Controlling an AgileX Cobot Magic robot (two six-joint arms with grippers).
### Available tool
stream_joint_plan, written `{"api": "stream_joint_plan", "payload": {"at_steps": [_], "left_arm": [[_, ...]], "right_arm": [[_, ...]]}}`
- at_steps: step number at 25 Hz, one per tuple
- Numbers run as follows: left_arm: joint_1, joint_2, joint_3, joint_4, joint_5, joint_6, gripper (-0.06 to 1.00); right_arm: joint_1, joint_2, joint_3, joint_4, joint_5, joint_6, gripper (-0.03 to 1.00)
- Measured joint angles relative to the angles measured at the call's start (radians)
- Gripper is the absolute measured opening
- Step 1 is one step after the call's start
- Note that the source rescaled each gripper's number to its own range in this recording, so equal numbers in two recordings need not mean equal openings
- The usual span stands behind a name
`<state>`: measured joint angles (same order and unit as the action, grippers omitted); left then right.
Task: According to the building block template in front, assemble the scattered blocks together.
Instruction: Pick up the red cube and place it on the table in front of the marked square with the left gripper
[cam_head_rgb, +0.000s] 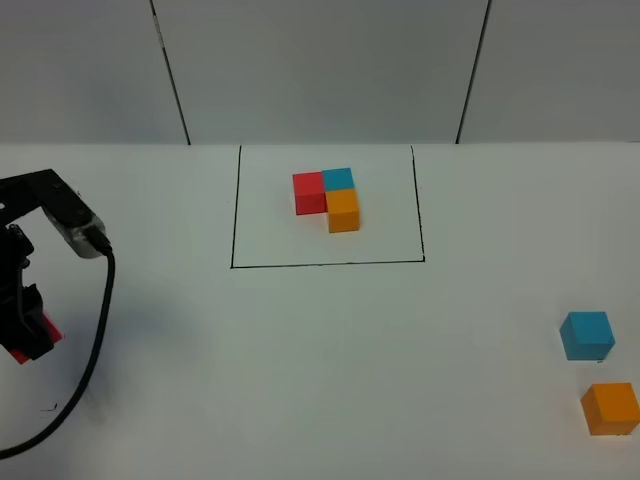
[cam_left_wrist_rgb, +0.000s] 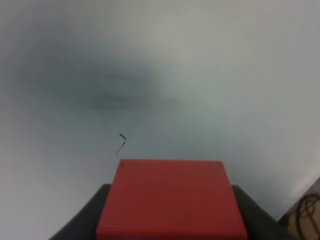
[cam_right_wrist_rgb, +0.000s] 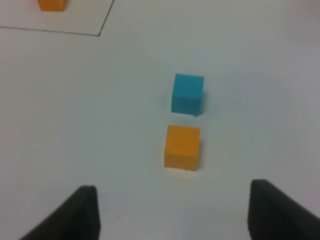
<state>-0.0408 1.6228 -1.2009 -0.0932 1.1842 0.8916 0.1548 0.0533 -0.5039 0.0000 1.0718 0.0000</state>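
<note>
The building block template (cam_head_rgb: 327, 200) is a red, blue and orange cluster inside a black drawn rectangle at the back middle. Two scattered blocks lie at the right front of the table: a blue cube (cam_head_rgb: 586, 335) (cam_right_wrist_rgb: 187, 93) and an orange cube (cam_head_rgb: 610, 408) (cam_right_wrist_rgb: 182, 146) just in front of it, a little apart. The red cube (cam_left_wrist_rgb: 170, 200) (cam_head_rgb: 38, 336) sits between the dark fingers (cam_left_wrist_rgb: 95, 222) of my left gripper (cam_head_rgb: 25, 342), which is shut on it at the far left, just above the table. My right gripper (cam_right_wrist_rgb: 175, 215) stands open in front of the orange cube, nothing between its fingers; it is outside the exterior view.
A black cable (cam_head_rgb: 98, 330) loops down from the left arm to the table's front left. A small pen mark (cam_left_wrist_rgb: 121, 141) shows on the white surface under the left gripper. A corner of the frame line (cam_right_wrist_rgb: 100, 34) appears in the right wrist view.
</note>
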Motion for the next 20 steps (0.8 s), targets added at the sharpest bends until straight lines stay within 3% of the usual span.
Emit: {"api": "stream_joint_plan", "payload": {"at_steps": [4, 7, 14, 20], "left_arm": [[-0.106, 0.000, 0.000, 0.139, -0.009, 0.014, 0.00], [-0.187, 0.000, 0.000, 0.174, -0.052, 0.036, 0.00], [-0.337, 0.002, 0.000, 0.171, -0.180, 0.088, 0.00], [-0.374, 0.030, 0.000, 0.074, -0.221, 0.102, 0.00]], "right_arm": [[0.000, 0.000, 0.000, 0.000, 0.000, 0.000, 0.34], [0.000, 0.000, 0.000, 0.000, 0.000, 0.000, 0.34], [0.000, 0.000, 0.000, 0.000, 0.000, 0.000, 0.34], [0.000, 0.000, 0.000, 0.000, 0.000, 0.000, 0.34]]}}
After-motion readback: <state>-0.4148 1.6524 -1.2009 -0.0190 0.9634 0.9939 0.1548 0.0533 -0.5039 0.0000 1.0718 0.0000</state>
